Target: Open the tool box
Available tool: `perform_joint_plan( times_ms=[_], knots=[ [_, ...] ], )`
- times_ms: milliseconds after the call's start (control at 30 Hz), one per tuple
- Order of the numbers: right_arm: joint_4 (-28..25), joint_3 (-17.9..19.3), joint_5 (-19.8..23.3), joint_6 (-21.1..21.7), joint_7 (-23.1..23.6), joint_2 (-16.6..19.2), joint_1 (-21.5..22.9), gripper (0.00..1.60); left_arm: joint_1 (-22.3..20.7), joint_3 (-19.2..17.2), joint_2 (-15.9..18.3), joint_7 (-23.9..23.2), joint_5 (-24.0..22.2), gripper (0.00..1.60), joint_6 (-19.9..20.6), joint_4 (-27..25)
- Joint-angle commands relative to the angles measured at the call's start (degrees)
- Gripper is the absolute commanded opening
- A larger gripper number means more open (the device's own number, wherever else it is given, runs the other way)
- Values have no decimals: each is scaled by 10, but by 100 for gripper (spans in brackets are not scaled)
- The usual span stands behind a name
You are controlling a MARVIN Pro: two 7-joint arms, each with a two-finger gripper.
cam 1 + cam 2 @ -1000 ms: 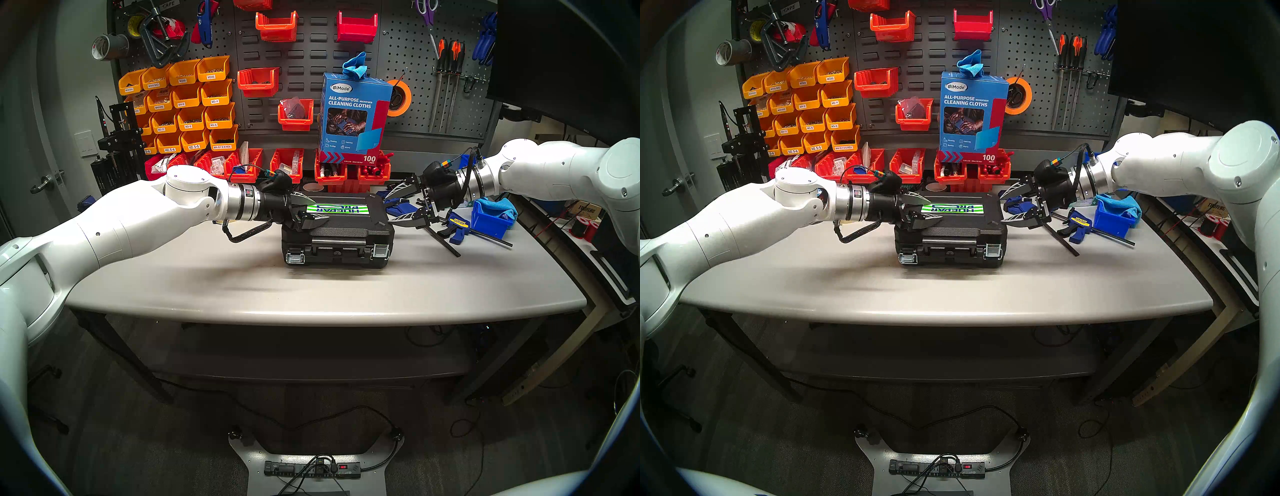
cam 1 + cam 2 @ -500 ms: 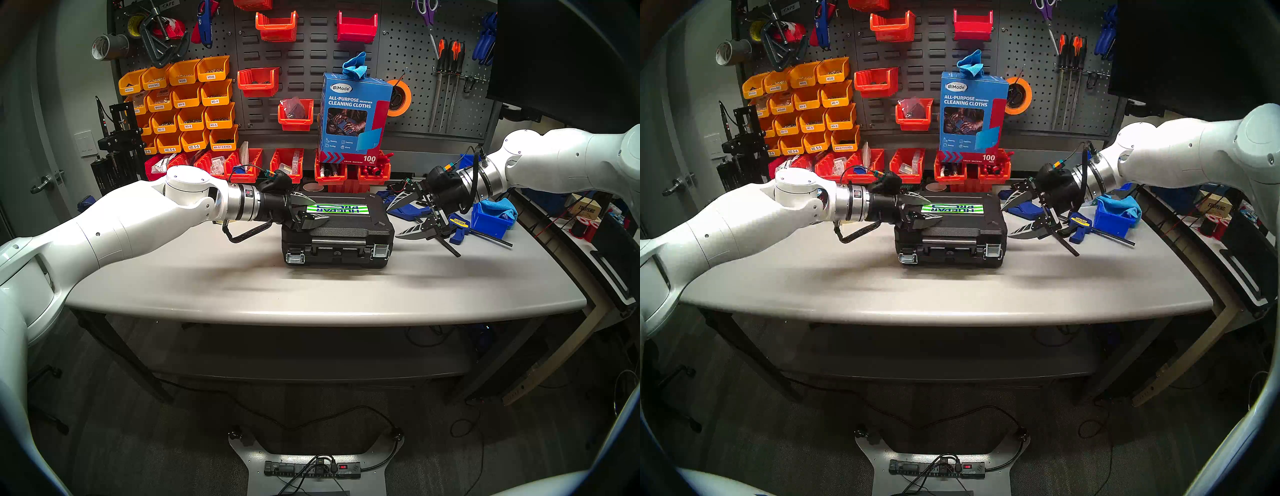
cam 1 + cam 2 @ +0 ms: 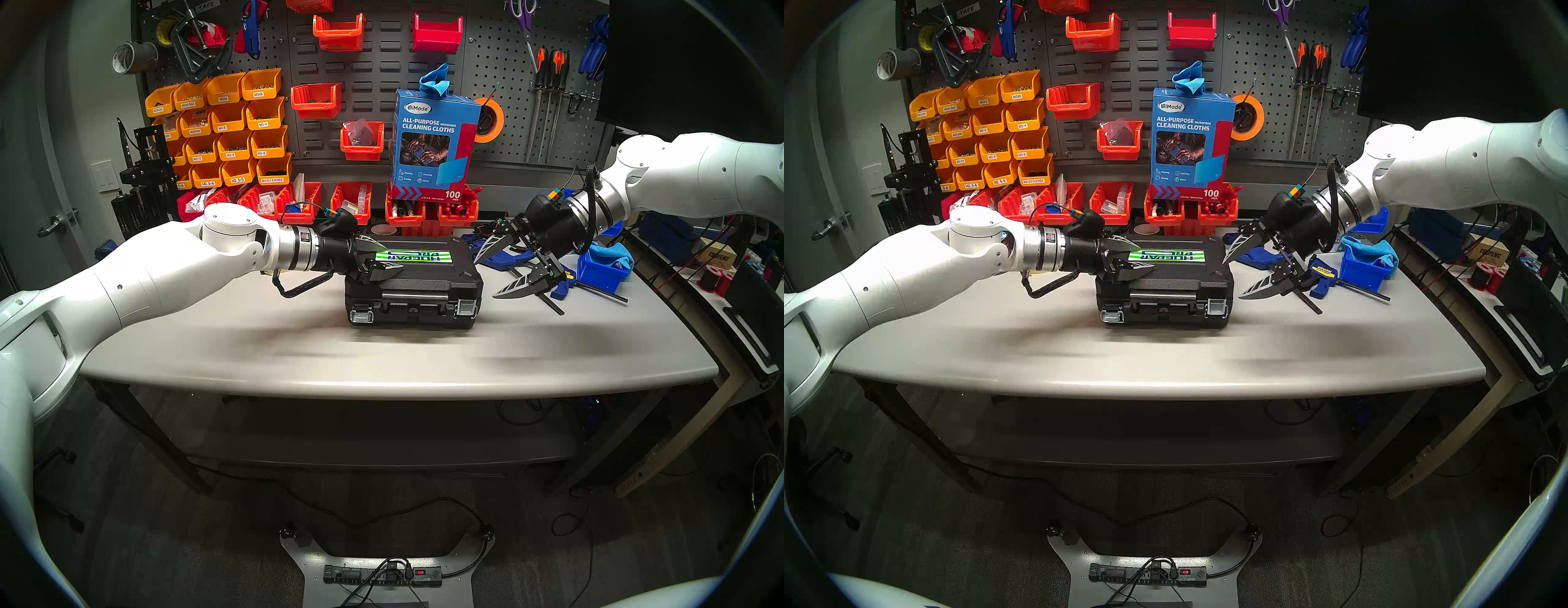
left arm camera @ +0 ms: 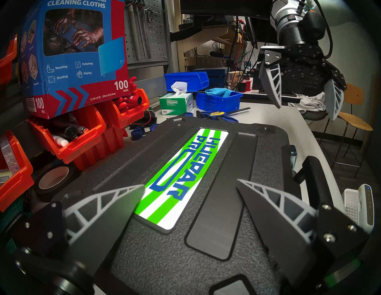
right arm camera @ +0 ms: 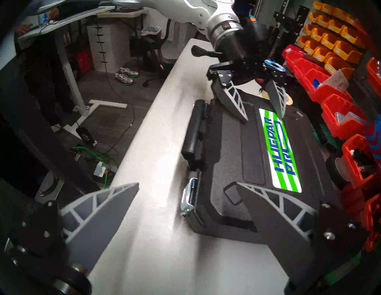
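Observation:
The tool box point(image 3: 424, 278) is a black textured case lying flat mid-table with its lid down, a green-white-blue label point(image 3: 413, 256) on top and the handle point(image 3: 415, 297) facing me. Two silver latches point(image 3: 361, 315) point(image 3: 466, 307) sit on its front; the left one hangs lower. My left gripper point(image 3: 393, 256) point(image 4: 191, 183) is open, its fingers spread over the lid's left end with nothing between them. Just off the box's right end, my right gripper point(image 3: 484, 279) point(image 5: 187, 183) is open and tilted down, one finger above the lid corner and one over the table.
Blue bar clamps point(image 3: 560, 285) and a blue bin point(image 3: 600, 271) holding a blue cloth lie right of the box under my right arm. Red bins point(image 3: 352, 204), a cleaning-cloth carton point(image 3: 432, 144) and a tape roll point(image 4: 53, 181) stand close behind it.
My right arm has risen at the wrist and the gripper has tipped downward, its lower finger dropping toward the table beside the box. The left arm and the box have not moved.

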Motion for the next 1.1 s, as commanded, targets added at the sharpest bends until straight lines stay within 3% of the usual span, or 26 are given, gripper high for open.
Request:
perform_joint_plan(
  times_ms=[0, 333, 767, 1067],
  knots=[
    [-43, -10, -18, 23, 42, -5, 54, 160, 17, 27, 3, -2, 18, 160, 15, 3],
    [-91, -25, -38, 32, 4, -18, 69, 160, 15, 31, 3, -1, 19, 160, 17, 3],
    [-118, -25, -60, 41, -88, -50, 62, 160, 13, 34, 3, -1, 18, 160, 16, 3],
    [-134, -38, -93, 52, -119, -65, 76, 160, 11, 36, 3, -1, 17, 160, 16, 3]
  ],
)
